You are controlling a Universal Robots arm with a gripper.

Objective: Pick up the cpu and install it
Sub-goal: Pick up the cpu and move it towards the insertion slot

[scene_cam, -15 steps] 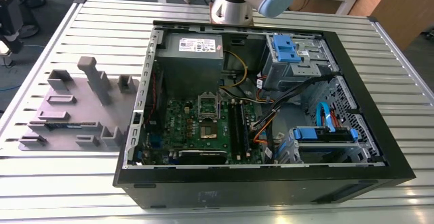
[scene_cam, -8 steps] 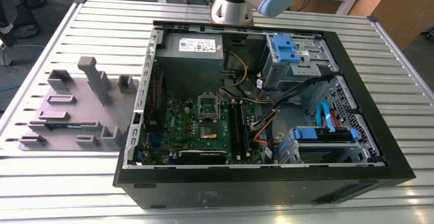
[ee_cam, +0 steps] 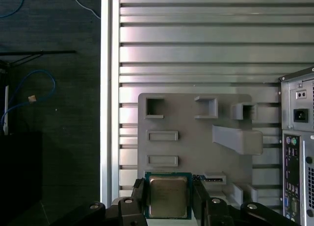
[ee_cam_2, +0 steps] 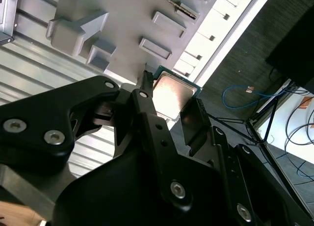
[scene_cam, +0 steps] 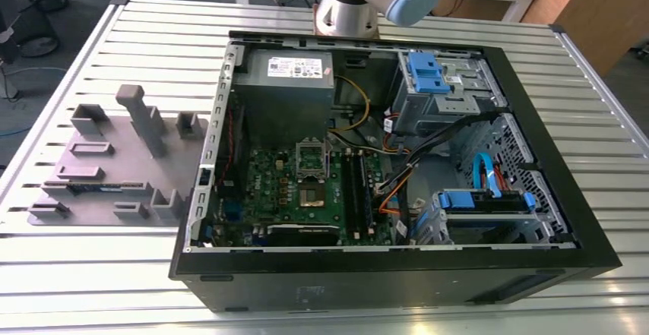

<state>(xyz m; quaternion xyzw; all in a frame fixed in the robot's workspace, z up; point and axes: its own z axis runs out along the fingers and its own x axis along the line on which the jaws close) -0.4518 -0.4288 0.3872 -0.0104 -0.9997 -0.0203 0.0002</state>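
The cpu point(ee_cam: 168, 195) is a small square chip with a dull silver top and a green rim. It sits between my gripper's point(ee_cam: 169, 199) two black fingers point(ee_cam: 139, 196), which press on its opposite edges. The second wrist view shows the same grip, the cpu point(ee_cam_2: 174, 90) clamped in the gripper point(ee_cam_2: 170, 96). It hangs well above the grey fixture plate point(ee_cam: 186, 138). In the exterior view the open computer case point(scene_cam: 568, 221) holds the green motherboard point(scene_cam: 273, 198), with its processor socket point(scene_cam: 313, 194) and raised metal frame point(scene_cam: 310, 159).
The grey fixture plate point(scene_cam: 112, 175) with raised holders lies on the slatted metal table point(scene_cam: 121, 39), at the exterior view's left of the case. Inside the case are a grey power-supply box point(scene_cam: 289, 84), blue drive brackets point(scene_cam: 431, 73) and loose cables point(scene_cam: 406, 175). The arm's body point(scene_cam: 365, 1) rises behind the case.
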